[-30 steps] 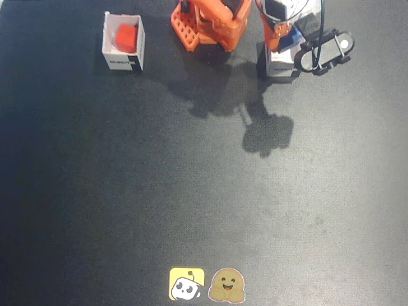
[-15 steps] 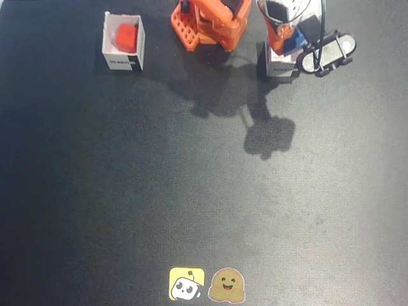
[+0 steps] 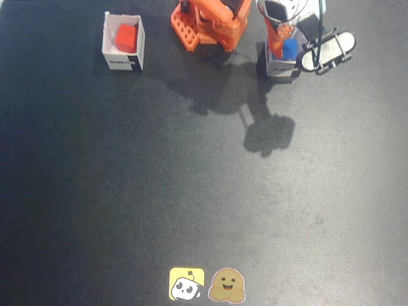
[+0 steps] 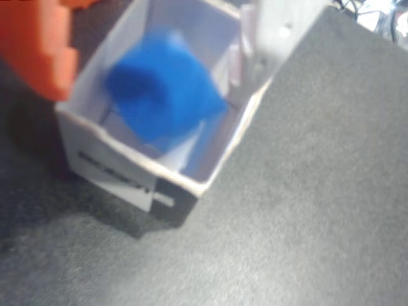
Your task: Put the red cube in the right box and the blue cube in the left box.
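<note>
Since half a second ago, the blue cube [image 3: 290, 48] shows more fully inside its white paper box [image 3: 281, 64] in the fixed view, and the black-and-white part of the arm beside that box has swung a little further to the right. The gripper [image 3: 287, 39] hangs directly over that box at the top right of the fixed view; whether its fingers are spread or pinching the cube cannot be told. The wrist view gives what the fixed view cannot: the blue cube [image 4: 162, 92], blurred, sits tilted within the thin white walls of the box [image 4: 137, 169], one corner up, with a black printed strip low on the box's near side and an orange finger [image 4: 38, 48] at the upper left. The red cube [image 3: 125, 37], matte, rests in the other white box [image 3: 123, 60] at the top left of the fixed view. Both boxes stand on the dark, finely grained desk [image 3: 191, 191].
</note>
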Tool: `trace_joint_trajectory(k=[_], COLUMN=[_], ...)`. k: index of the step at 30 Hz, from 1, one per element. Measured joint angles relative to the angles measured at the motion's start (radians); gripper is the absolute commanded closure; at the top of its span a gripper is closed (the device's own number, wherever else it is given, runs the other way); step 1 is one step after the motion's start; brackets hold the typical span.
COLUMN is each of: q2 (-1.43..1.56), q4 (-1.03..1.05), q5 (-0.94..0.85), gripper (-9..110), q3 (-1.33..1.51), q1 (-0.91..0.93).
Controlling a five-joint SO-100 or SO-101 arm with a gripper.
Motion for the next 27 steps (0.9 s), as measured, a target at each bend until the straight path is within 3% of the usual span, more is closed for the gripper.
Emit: trace_joint_trajectory(k=[7, 18, 27], q2=[0.011, -0.031, -0.037], q4=[0.012, -0.032, -0.107], q5=[0.008, -0.094, -0.252], gripper=[101, 101, 101], q3=[0.003, 0.003, 0.023], q1=[0.014, 0.164, 0.472])
